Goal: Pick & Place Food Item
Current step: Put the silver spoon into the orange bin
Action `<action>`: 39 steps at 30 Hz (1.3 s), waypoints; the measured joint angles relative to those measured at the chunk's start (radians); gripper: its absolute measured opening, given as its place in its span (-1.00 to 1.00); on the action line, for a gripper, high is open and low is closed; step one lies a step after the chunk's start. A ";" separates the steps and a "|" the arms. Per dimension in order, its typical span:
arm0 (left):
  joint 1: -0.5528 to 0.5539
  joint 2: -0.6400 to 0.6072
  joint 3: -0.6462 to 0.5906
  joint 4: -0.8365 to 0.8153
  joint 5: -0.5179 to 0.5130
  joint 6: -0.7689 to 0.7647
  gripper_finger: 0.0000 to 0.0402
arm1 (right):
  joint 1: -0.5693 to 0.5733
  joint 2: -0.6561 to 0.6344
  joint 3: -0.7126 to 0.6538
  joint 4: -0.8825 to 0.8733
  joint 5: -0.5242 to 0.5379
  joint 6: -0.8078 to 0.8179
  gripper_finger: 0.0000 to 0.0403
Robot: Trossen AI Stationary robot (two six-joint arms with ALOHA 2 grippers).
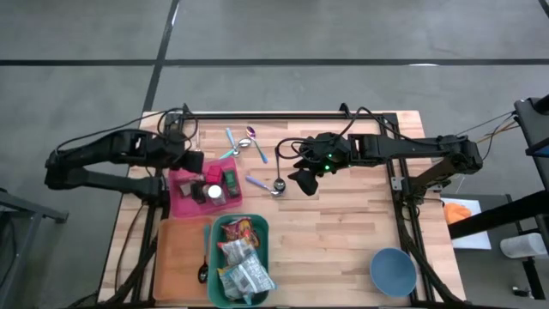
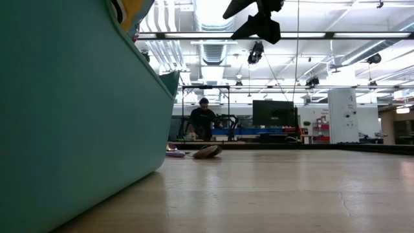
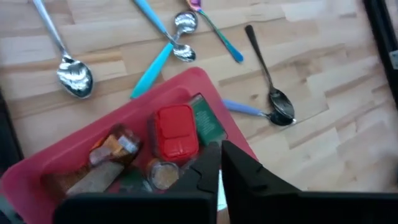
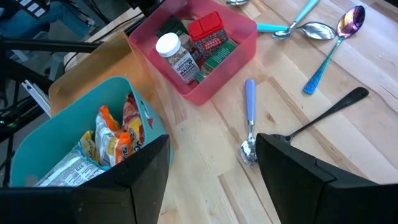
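Overhead, the left gripper (image 1: 190, 163) hangs over the pink bin's (image 1: 182, 202) far edge, fingers closed on nothing; the right gripper (image 1: 305, 178) hovers mid-table, fingers apart and empty, bare wood beyond. Level view: the teal bin's (image 2: 71, 110) smooth wall blocks the left. Left wrist: a red-lidded jar (image 3: 176, 132) lies in the pink bin. Right wrist: crinkled snack packs (image 4: 112, 138) fill the teal bin, spoons (image 4: 249, 121) nearby.
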 joint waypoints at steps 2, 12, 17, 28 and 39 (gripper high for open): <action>0.013 0.001 0.000 -0.017 0.000 0.003 -0.81 | 0.000 0.000 0.000 0.000 0.000 0.000 0.16; 0.096 0.000 0.000 -0.011 0.008 0.100 0.01 | 0.000 0.000 0.000 0.000 0.000 0.000 0.16; 0.199 0.002 0.000 -0.044 0.033 0.195 0.41 | 0.000 0.000 0.000 0.000 0.000 0.000 0.16; 0.598 0.121 -0.002 -0.061 0.154 0.452 0.60 | 0.000 0.000 0.000 0.000 0.000 0.000 0.16; 0.766 0.469 -0.003 0.044 0.159 0.560 0.60 | 0.000 0.000 0.000 0.000 0.000 0.000 0.16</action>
